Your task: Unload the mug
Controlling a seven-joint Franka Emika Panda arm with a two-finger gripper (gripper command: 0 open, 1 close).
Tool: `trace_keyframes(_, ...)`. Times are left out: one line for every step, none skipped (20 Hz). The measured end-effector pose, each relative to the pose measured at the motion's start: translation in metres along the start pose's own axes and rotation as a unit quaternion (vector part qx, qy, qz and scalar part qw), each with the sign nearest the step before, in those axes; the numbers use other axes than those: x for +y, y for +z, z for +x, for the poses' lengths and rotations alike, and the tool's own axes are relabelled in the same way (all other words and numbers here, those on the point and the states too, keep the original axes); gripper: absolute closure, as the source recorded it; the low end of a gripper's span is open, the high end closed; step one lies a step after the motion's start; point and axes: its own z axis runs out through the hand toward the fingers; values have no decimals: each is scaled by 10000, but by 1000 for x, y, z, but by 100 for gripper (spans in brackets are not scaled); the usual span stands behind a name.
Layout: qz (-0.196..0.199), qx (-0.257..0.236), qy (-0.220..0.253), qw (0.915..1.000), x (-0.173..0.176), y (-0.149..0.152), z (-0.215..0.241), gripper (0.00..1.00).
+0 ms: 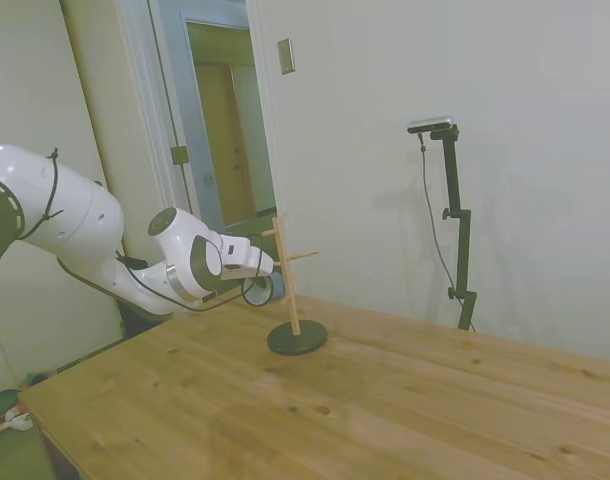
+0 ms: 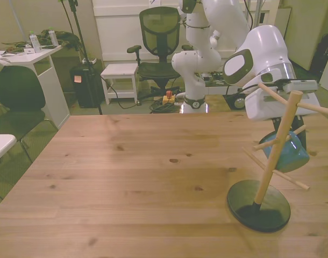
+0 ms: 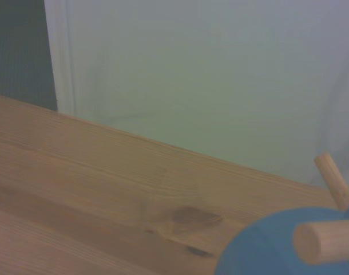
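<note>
The light-blue mug (image 2: 285,156) hangs low on the wooden peg stand (image 2: 278,145), on the side away from the front view's camera. In the side view the mug (image 1: 276,288) shows its dark rim just left of the stand's pole (image 1: 287,280). My gripper (image 2: 291,144) is right at the mug, reaching in from behind the stand; its tip (image 1: 268,283) is hidden by the mug and pegs. The wrist view has the mug (image 3: 266,252) very close, with one peg (image 3: 320,242) across it and another peg (image 3: 333,180) beside it.
The stand's black round base (image 2: 259,207) sits near the front view's right table edge. The wooden table (image 2: 132,177) stretches to the front view's left. Behind it are an office chair (image 2: 159,40), a white stool (image 2: 120,72) and a white desk (image 2: 37,59).
</note>
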Motion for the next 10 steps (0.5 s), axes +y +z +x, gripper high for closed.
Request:
trace_keyframes(7,-7,-8,10000,-1,0,-1,100)
trace_keyframes(14,-13,-14,10000,-1,0,-1,100)
trace_keyframes(22,-20,-20,10000,-1,0,-1,100)
trace_keyframes(32,-26,-27,10000,-2,0,-1,100)
trace_keyframes(41,-32,-30,10000,-2,0,-1,100)
trace_keyframes(45,-38,-28,10000,-2,0,-1,100)
trace_keyframes(49,-47,-15,10000,-1,0,-1,100)
trace_keyframes(53,-53,-11,10000,-1,0,0,100)
trace_keyframes(52,-56,-8,10000,0,0,0,100)
trace_keyframes(53,-57,-12,10000,0,0,0,100)
